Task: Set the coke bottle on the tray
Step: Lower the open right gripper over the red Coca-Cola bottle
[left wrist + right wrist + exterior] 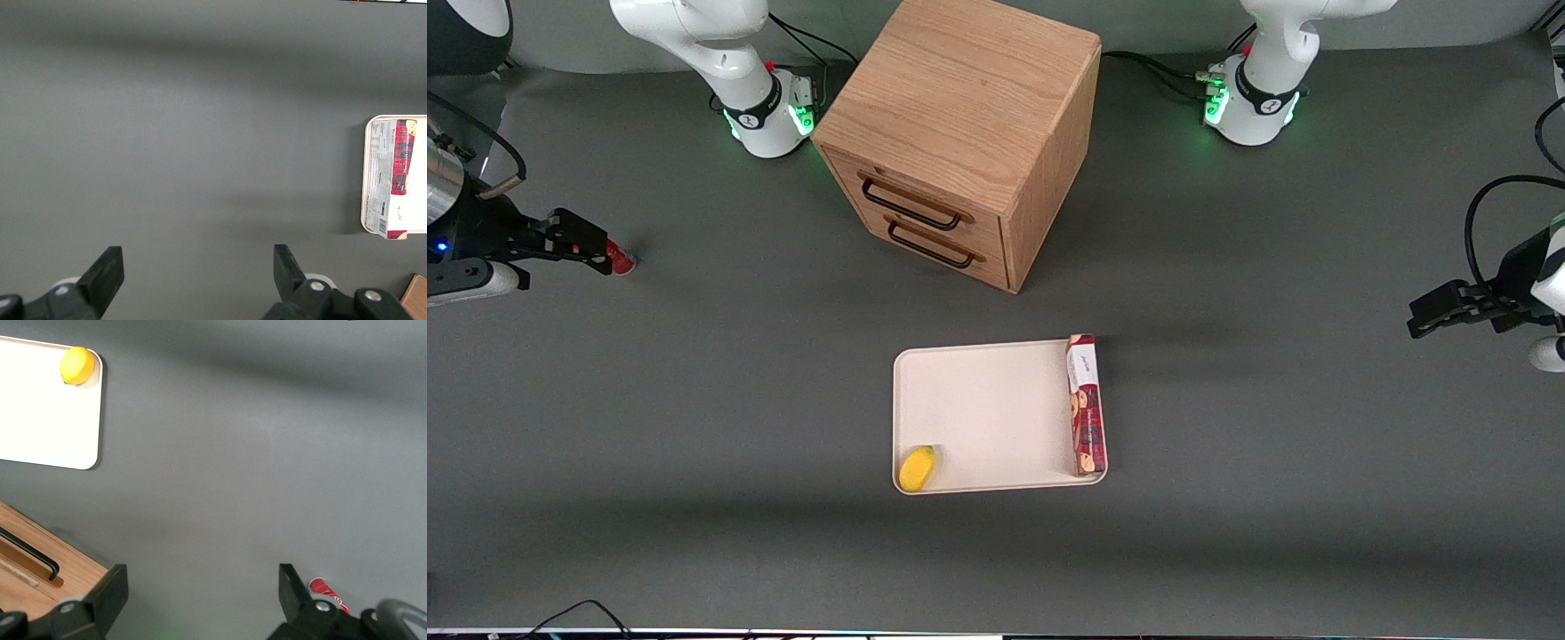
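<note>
- The tool (587, 242) hangs high over the surface (1272, 462) at the working arm's end, well apart from the tray. In the right wrist view its fingers (113, 593) stand wide apart with only grey surface between them.
- The bottle (619, 260) lies on the surface far below the tool's tip. Only its red end shows in the front view, and the tool hides the rest. In the right wrist view the bottle (327, 591) sits just outside one finger and not in the gap. That finger does not touch it.
- The cabinet (969, 116) stands farther from the front camera than the tray. Its two drawers are shut and have dark handles. Its front is turned partly toward the working arm's end. A corner of it shows in the right wrist view (47, 577).
- The tray (978, 400) lies flat, nearer the front camera than the cabinet and about midway along the surface. Its middle is bare.
- A lemon (917, 468) sits in the tray's near corner toward the working arm's end, against the rim. It also shows in the right wrist view (77, 365).
- A red box (1086, 404) lies along the tray's edge toward the parked arm's end. It covers nearly that whole side.
</note>
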